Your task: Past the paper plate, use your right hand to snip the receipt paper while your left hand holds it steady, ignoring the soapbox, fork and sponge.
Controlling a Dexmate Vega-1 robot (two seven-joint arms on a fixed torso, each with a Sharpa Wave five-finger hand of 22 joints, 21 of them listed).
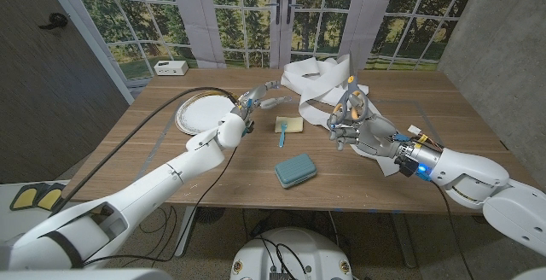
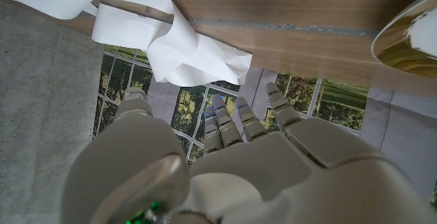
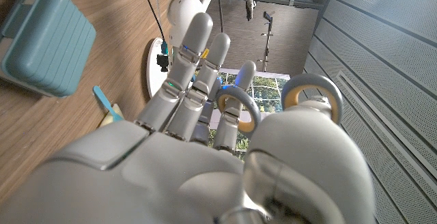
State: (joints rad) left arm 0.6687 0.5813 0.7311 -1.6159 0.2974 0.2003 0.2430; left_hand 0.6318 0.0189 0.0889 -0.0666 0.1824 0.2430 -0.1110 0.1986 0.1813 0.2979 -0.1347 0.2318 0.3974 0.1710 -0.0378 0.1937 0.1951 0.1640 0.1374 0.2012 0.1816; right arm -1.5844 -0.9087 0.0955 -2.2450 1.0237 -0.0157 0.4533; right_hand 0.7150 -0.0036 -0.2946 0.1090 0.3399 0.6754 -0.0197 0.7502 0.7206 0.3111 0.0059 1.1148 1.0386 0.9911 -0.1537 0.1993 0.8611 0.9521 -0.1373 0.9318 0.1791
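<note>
Right hand point(image 1: 348, 125) grips scissors point(image 1: 351, 102), receipt paper point(image 1: 314, 82) just beyond its fingertips. Left hand point(image 1: 247, 107) near the paper's edge; open and empty.

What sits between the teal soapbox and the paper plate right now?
In the head view, the yellow sponge with the blue fork lying on it sits roughly between the soapbox and the paper plate, alongside the left hand.

White receipt paper point(image 1: 317, 82) trails between the grey-white left robot hand point(image 1: 248, 107) and right robot hand point(image 1: 352, 126), which grips scissors point(image 1: 352, 102) with grey-and-yellow handles. Nearer the left robot hand: a white paper plate point(image 1: 201, 111), a yellow sponge point(image 1: 290, 125) (blue fork point(image 1: 282, 132) on it). A teal soapbox point(image 1: 294, 171) sits on the brown wood-grain counter point(image 1: 426, 101).
</note>
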